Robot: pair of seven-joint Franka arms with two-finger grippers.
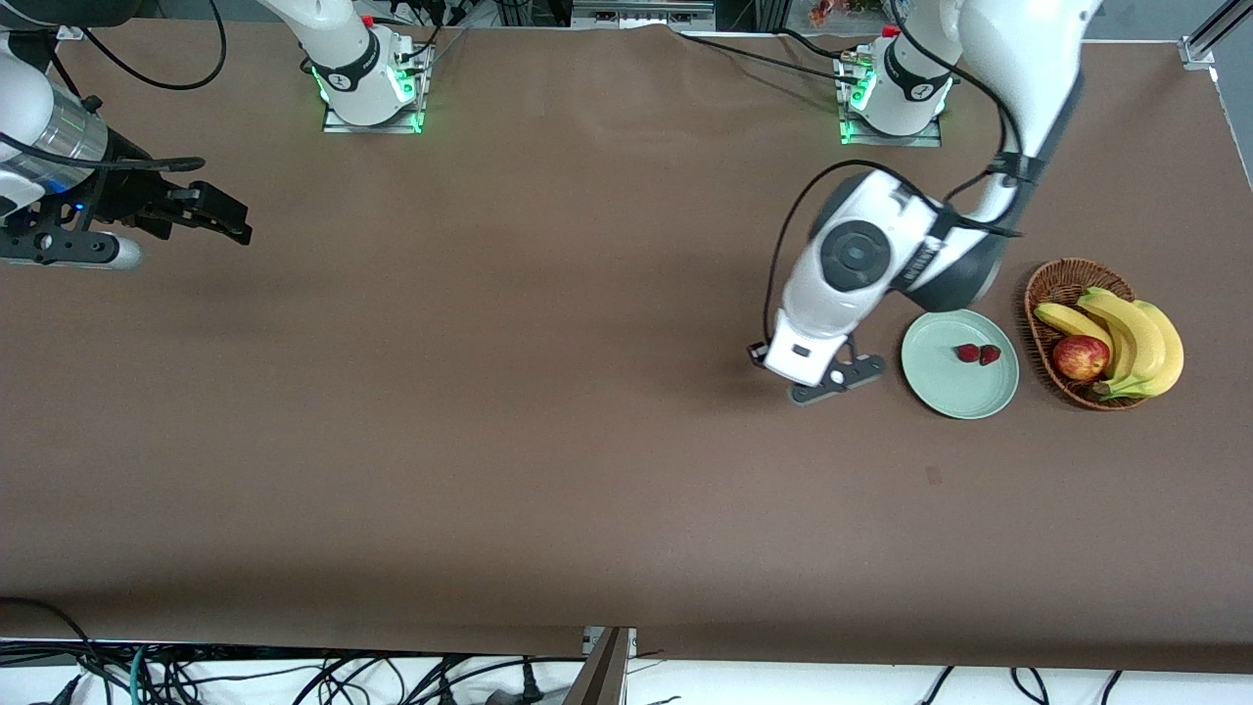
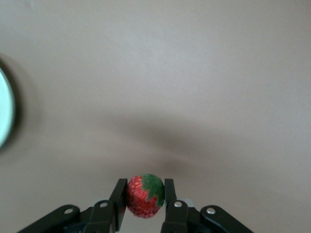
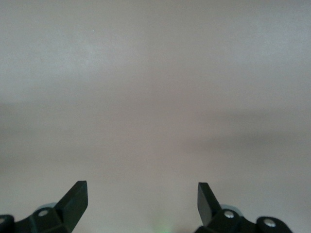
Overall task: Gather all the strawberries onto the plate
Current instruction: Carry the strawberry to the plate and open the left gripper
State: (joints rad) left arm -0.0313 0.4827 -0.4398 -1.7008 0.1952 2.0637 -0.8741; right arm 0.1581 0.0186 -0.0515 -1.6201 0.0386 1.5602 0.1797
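Note:
My left gripper (image 2: 145,196) is shut on a strawberry (image 2: 144,195), red with a green top, pinched between both fingers. In the front view this gripper (image 1: 827,380) is well above the brown table, beside the pale green plate (image 1: 954,394) on the side toward the right arm's end; the held berry is hidden there under the hand. Two more strawberries (image 1: 968,352) (image 1: 990,354) lie side by side on the plate. The plate's rim (image 2: 4,114) shows at the edge of the left wrist view. My right gripper (image 1: 227,223) waits open at the right arm's end of the table, its fingers (image 3: 77,196) wide apart over bare table.
A brown wicker basket (image 1: 1052,269) stands beside the plate toward the left arm's end, holding bananas (image 1: 1140,338) and a red-yellow apple (image 1: 1080,356). The arm bases (image 1: 370,83) (image 1: 896,98) stand along the edge farthest from the front camera. Cables hang below the near table edge.

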